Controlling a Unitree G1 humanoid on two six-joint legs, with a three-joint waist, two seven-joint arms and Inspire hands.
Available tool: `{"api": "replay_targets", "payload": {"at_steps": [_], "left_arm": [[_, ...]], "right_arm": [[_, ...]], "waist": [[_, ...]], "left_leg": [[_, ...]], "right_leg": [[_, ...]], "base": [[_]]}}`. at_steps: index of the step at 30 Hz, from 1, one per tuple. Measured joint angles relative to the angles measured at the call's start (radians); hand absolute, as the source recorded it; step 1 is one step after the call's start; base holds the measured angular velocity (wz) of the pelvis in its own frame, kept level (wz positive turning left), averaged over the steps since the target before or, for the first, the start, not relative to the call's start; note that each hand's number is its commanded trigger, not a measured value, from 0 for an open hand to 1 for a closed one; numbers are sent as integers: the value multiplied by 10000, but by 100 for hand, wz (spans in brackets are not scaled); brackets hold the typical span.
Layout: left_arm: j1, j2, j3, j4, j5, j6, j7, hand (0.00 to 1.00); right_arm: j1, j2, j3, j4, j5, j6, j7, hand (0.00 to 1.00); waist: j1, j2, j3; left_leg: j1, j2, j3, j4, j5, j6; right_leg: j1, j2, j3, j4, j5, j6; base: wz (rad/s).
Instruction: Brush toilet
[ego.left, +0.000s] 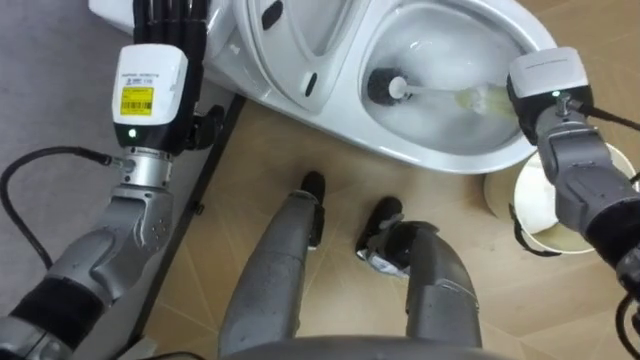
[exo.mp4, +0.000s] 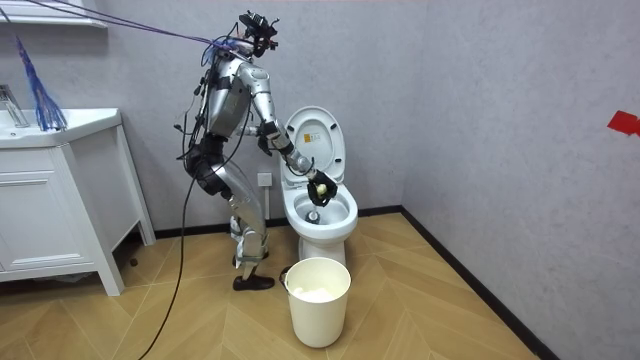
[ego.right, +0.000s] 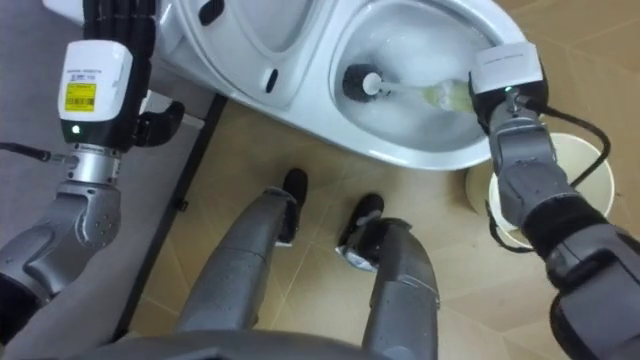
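The white toilet (ego.left: 450, 160) stands before me with its lid (ego.left: 300, 30) up. My right hand (ego.left: 515, 100) reaches over the bowl's right rim, curled on the pale yellow-green handle of the toilet brush (ego.left: 470, 98). The brush's head (ego.left: 398, 89) is down at the bottom of the bowl. In the room view, this right hand (exo.mp4: 322, 187) hangs just above the toilet bowl (exo.mp4: 325, 215). My left hand (ego.left: 168, 25) is raised at the upper left beside the toilet, fingers straight, holding nothing.
A white bucket (ego.left: 545, 205) stands on the wood floor right of the toilet, close under my right forearm. A grey wall runs along my left. At the room view's left stands a white sink cabinet (exo.mp4: 50, 200).
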Motion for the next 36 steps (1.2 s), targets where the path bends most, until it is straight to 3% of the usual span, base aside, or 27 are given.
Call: {"api": "replay_targets", "payload": {"at_steps": [3,7,10,11,14,15,17,21,25,30,33,36], "left_arm": [[-18,1,0,189,2,-98,162,0],[-179,250,-48,243,19,-297,178,0],[-553,267,-74,306,-13,-384,180,0],[-675,268,-111,347,-14,-405,182,0],[-1183,378,-204,516,9,-409,181,0],[-1227,401,-209,515,11,-407,181,0],[-1374,559,-239,487,25,-410,201,0],[-1455,714,-146,464,172,-320,641,0],[-1385,645,129,453,798,-137,746,0],[-1382,634,151,416,792,33,204,0],[-1413,608,155,370,793,31,-143,0],[-1308,541,65,257,837,30,-439,0]], "right_arm": [[261,-59,-55,-650,2,255,538,100],[327,-360,-85,-1069,-70,253,779,100],[125,-402,-69,-695,350,124,595,100],[20,-428,-61,-434,484,-27,473,100],[-1138,-364,28,1613,2203,-1085,-114,100],[-1391,-300,42,1994,2521,-1239,-178,100],[-2044,-203,41,2750,3078,-1620,-418,100],[-3404,-182,-81,4051,3332,-2369,-1340,100],[-3680,-283,-385,4226,2502,-2744,-1910,100],[-3662,-179,-326,4184,1719,-2814,-2125,100],[-3169,-82,-227,3728,1571,-2564,-2113,100],[-2527,75,56,3508,1377,-2302,-1942,100]], "waist": [[-82,51,-33],[-163,64,-40],[-132,66,-35],[-126,65,-35],[-149,-22,24],[-161,-41,36],[-234,-294,195],[-634,-667,368],[-749,-894,349],[-729,-927,348],[-523,-892,336],[-363,-450,325]], "left_leg": [[-12,11,-16,22,-31,-20],[-8,3,-14,30,-33,-10],[-11,-3,-18,63,-32,-8],[-11,-9,-18,62,-31,-7],[9,-37,98,44,-23,20],[5,-44,126,48,-22,22],[34,-174,325,-25,58,66],[-370,-324,436,137,193,74],[-479,-362,548,207,243,109],[-241,-367,615,224,248,125],[-218,-307,570,381,194,170],[-166,-229,279,485,-2,124]], "right_leg": [[10,24,0,-26,0,-1],[13,14,-4,-17,3,6],[15,-3,-20,23,5,8],[15,-16,-26,33,4,8],[-88,-83,93,193,-27,25],[-124,-101,121,235,-37,23],[-364,-303,335,579,-151,8],[-951,-522,487,1024,-245,-36],[-1150,-561,670,1158,-276,16],[-955,-586,739,1152,-224,66],[-845,-507,714,1122,-217,85],[-492,-386,393,914,-184,147]], "base": [[0],[0],[0],[3],[-2],[-6],[0],[7],[-1],[-7],[-8],[3]]}}
